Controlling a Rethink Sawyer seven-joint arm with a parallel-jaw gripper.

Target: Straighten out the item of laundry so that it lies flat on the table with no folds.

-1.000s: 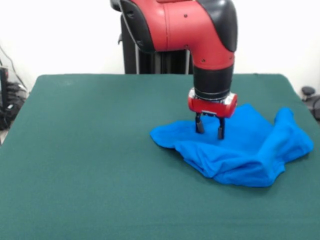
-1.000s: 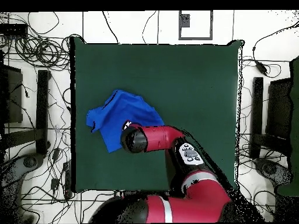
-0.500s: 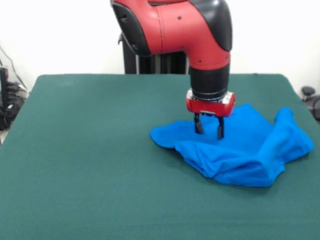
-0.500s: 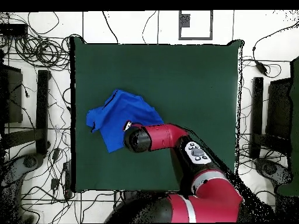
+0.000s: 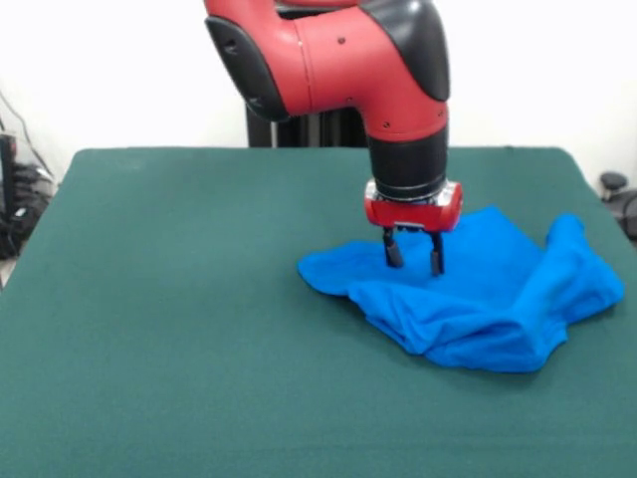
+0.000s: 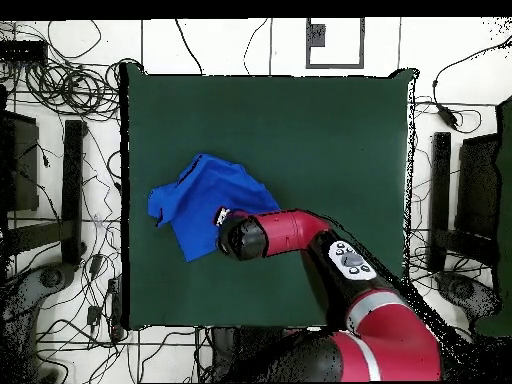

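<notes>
Laundry: the blue T-shirt [image 5: 478, 304] lies crumpled on the table [image 5: 199, 329], bunched into folds, not flat.
Laundry position: in the front view it sits toward the table's right edge, about midway between the near and far edges; in the overhead view the T-shirt [image 6: 205, 210] lies close to the table's [image 6: 320, 140] left edge.
Laundry shape: a flatter flap stretches from the heap toward the table's middle; the heap rises in a ridge at the side nearest the table's edge, with thick rolled folds along the front.
Gripper: the gripper [image 5: 410, 255] points straight down over the flatter flap of the T-shirt, its black tips at or just above the cloth; contact cannot be told.
Fingers: the two fingers [image 5: 393, 249] stand apart with a clear gap between them, and no fabric is pinched between them.
Arm: the red and black arm [image 5: 338, 60] comes down over the T-shirt; in the overhead view the arm [image 6: 300, 235] hides the gripper and covers the shirt's edge nearest the table's middle.
</notes>
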